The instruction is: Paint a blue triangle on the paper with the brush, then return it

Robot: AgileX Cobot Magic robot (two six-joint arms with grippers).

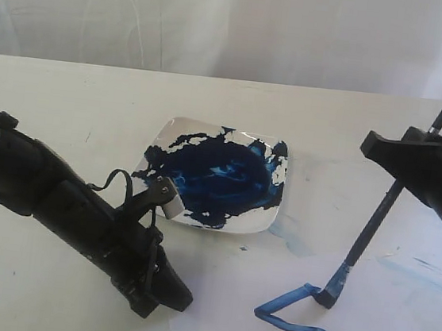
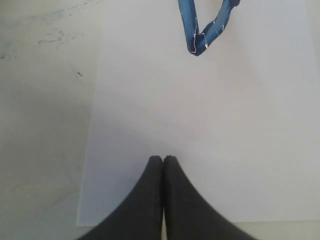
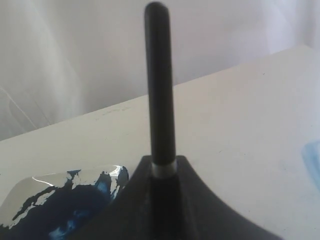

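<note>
The right gripper (image 1: 404, 166) grasps the brush (image 1: 369, 230), whose long axis slopes steeply down from it, bristles touching the paper (image 1: 394, 329) at the unclosed end of the blue triangle (image 1: 286, 301).

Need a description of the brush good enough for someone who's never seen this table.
Find the square plate smeared dark blue at mid-table; the white paper lies beside it, toward the camera. Standing on that paper, at the unfinished blue triangle, is the brush: the only thin black stick, leaning steeply, bristles blue.
</note>
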